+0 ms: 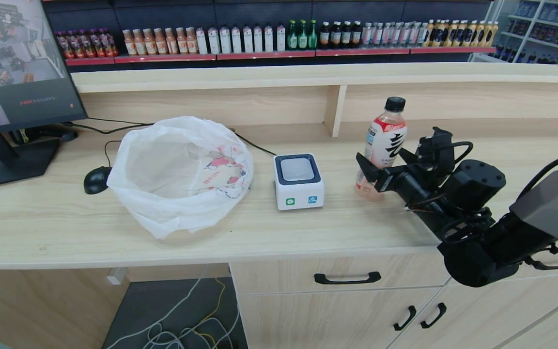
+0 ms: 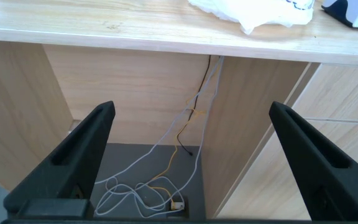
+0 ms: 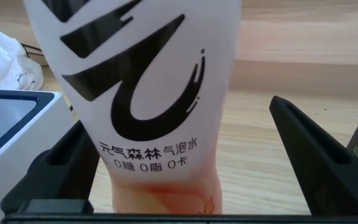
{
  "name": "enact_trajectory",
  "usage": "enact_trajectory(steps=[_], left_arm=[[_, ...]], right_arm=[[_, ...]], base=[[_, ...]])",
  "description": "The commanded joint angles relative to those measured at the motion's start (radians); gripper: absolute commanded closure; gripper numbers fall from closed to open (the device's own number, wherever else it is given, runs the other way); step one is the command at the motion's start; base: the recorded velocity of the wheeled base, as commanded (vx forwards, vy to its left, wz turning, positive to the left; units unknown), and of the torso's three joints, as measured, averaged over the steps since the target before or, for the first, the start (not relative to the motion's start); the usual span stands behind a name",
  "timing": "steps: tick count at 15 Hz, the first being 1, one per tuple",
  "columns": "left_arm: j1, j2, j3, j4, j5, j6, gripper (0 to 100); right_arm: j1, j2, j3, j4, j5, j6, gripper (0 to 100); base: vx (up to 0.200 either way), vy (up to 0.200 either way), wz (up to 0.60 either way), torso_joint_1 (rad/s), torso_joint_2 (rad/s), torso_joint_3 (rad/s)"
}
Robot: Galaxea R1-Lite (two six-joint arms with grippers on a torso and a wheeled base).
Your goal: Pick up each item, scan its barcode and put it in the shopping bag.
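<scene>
While the right jaws stand open either side of it, a smooth plastic bottle (image 1: 384, 145) with a black cap stands upright right of centre on the wood-grain tabletop (image 1: 41, 228), near a boxy white scanner (image 1: 298, 182); a crinkled white bag (image 1: 182, 169) sits centre left. Left jaws gape wide, empty.

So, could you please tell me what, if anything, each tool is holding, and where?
Nothing is held. The right tool is open around the bottle, low on its body; the left tool is open and empty.
</scene>
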Motion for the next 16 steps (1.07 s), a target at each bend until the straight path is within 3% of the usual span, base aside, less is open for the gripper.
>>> enact_trajectory(steps=[1, 15, 16], left_arm=[[0.000, 0.000, 0.000, 0.000, 0.001, 0.000, 0], [0.000, 0.000, 0.000, 0.000, 0.001, 0.000, 0], [0.000, 0.000, 0.000, 0.000, 0.001, 0.000, 0]], right_arm=[[0.006, -0.002, 0.000, -0.001, 0.000, 0.000, 0], [0.029, 0.029, -0.075, 0.013, 0.002, 0.000, 0], [0.029, 0.029, -0.075, 0.013, 0.002, 0.000, 100]], base=[[0.000, 0.000, 0.00, 0.000, 0.00, 0.000], [0.000, 0.000, 0.00, 0.000, 0.00, 0.000], [0.000, 0.000, 0.00, 0.000, 0.00, 0.000]])
